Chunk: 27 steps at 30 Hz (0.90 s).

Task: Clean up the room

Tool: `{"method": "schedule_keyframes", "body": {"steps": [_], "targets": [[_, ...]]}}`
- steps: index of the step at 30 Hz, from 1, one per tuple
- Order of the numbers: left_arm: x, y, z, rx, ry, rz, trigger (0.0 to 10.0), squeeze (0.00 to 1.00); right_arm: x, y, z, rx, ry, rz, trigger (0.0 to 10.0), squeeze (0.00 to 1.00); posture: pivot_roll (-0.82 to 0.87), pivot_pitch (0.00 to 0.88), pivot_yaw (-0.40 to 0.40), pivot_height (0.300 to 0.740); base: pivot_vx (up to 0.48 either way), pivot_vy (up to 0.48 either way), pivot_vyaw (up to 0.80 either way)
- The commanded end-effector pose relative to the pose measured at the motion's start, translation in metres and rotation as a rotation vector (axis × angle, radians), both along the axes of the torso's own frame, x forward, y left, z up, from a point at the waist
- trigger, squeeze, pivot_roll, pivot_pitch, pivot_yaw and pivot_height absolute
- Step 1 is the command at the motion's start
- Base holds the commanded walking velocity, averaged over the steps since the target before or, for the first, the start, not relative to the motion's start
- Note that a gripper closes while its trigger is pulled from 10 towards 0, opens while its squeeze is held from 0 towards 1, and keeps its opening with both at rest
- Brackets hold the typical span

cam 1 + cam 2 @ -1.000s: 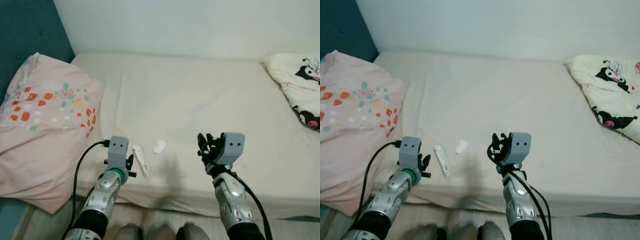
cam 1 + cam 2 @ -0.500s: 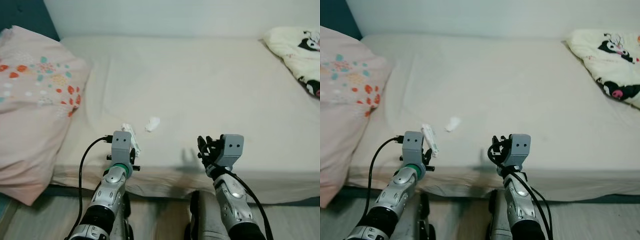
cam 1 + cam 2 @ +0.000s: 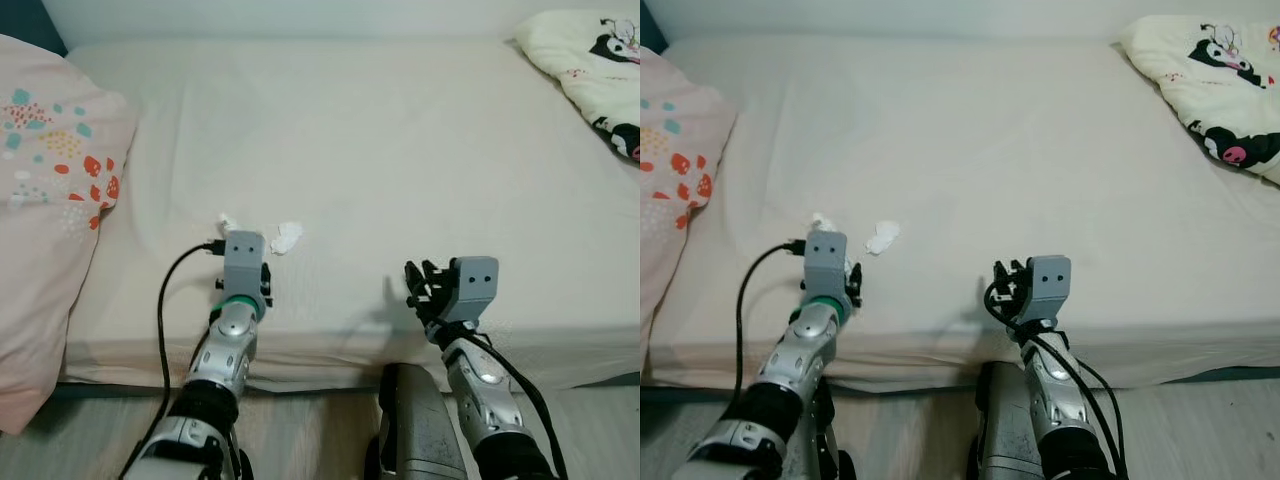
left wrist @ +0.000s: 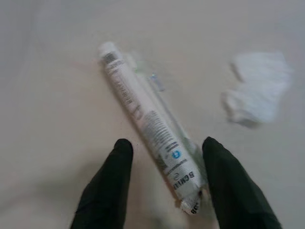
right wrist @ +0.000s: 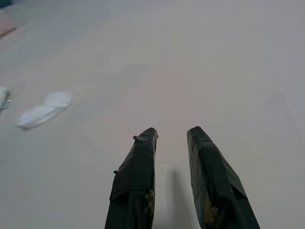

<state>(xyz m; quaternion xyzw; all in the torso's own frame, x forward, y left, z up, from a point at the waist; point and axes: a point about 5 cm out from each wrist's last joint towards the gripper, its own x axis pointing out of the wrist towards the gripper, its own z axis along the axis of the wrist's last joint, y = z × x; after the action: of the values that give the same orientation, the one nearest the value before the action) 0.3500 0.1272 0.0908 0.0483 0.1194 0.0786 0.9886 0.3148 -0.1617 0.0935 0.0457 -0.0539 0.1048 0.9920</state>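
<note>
- Bed [image 3: 400,150] clutter was what needed clearing: the wide mattress in its pale beige sheet stretched from one side of the room to the other, and two small bits of litter lay on it near the front edge, towards the robot's left.
- On the mattress at the robot's left sat a big pink pillow [image 3: 40,200] dotted with red, teal and yellow patches, drooping over the bed's side.
- At the far right corner lay a cream blanket [image 3: 590,70] printed with black-and-pink cartoon figures, well apart from the litter.
- From below, the left arm reached up over the front edge, a black cable looping from its wrist, and the left gripper [image 4: 164,157] hovered just over the tube, fingers spread apart with the tube's near end lying between them, not yet pinched.
- Over to the right, the right gripper [image 5: 170,138] hung above bare sheet near the front edge, its two black fingers side by side with a narrow gap and nothing between them.
- Under the left gripper lay a white tube [image 4: 147,124] with printed lettering and a small blue mark, flat on the sheet at a slant.
- Just beside the tube, a little towards the robot's right, sat a crumpled white tissue [image 3: 286,236], near but not touching it.
</note>
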Motion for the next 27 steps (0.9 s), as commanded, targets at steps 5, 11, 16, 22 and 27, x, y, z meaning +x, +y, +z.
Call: {"method": "schedule_keyframes", "body": {"steps": [5, 11, 16, 22, 27], "targets": [[-0.008, 0.0, -0.025, 0.018, 0.157, -0.003, 10.0, 1.0, -0.005, -0.002, -0.005, -0.025, 0.013, 0.009, 10.0, 0.0, 0.0, 0.179, 0.029, 0.536, 0.0, 0.0, 0.0], [-0.014, -0.008, -0.04, -0.015, 0.261, -0.018, 4.4, 0.0, 0.004, 0.003, 0.002, -0.034, 0.007, 0.054, 10.0, 0.0, 0.0, 0.192, 0.028, 0.536, 0.0, 0.0, 0.0], [-0.009, -0.006, -0.031, -0.016, 0.201, 0.023, 0.0, 0.0, 0.012, 0.006, 0.008, -0.044, 0.009, 0.083, 10.0, 0.0, 0.0, 0.198, 0.025, 0.536, 0.0, 0.0, 0.0], [-0.005, 0.011, -0.017, 0.022, 0.121, 0.061, 0.0, 0.0, 0.023, 0.009, 0.009, -0.052, 0.052, 0.115, 10.0, 0.0, 0.04, 0.209, 0.011, 0.536, 0.0, 0.0, 0.0], [-0.012, 0.023, -0.017, 0.025, 0.103, 0.076, 0.0, 0.0, 0.029, 0.01, 0.006, -0.059, 0.098, 0.124, 10.0, 0.0, 0.07, 0.217, 0.004, 0.536, 0.0, 0.0, 0.0]]}}
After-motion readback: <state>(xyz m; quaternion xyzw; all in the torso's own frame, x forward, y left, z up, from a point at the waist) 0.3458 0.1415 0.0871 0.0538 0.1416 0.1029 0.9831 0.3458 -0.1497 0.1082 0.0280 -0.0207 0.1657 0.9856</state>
